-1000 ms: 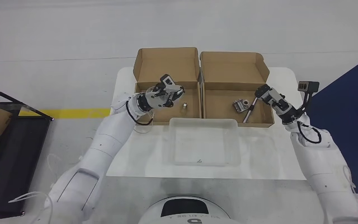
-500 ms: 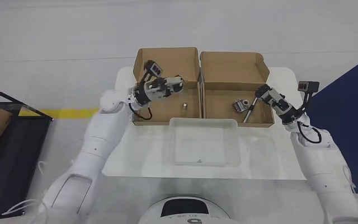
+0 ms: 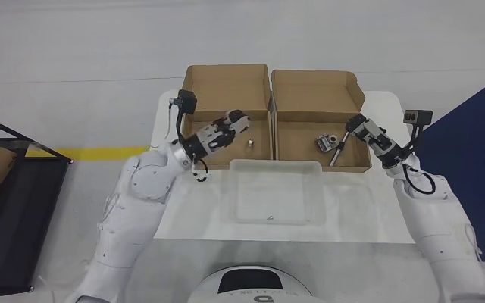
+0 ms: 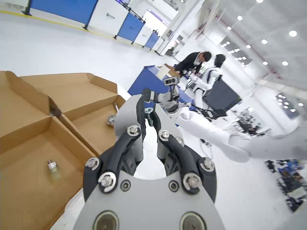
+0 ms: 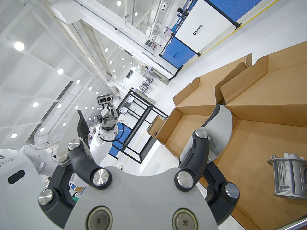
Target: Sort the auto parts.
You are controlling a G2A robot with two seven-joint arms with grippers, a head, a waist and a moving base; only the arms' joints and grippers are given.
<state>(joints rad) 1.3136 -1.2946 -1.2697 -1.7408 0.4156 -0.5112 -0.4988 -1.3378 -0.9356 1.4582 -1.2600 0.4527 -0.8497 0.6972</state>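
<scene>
Metal bolt (image 4: 149, 111) in left gripper (image 4: 148, 117), now sideways

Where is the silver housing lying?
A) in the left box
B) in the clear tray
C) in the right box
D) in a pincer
C: the housing lies on the floor of the right box.

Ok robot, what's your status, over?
Left hand shut on small bolt over left box. Right hand open over right box; metal housing inside. Nothing blocking.
</scene>
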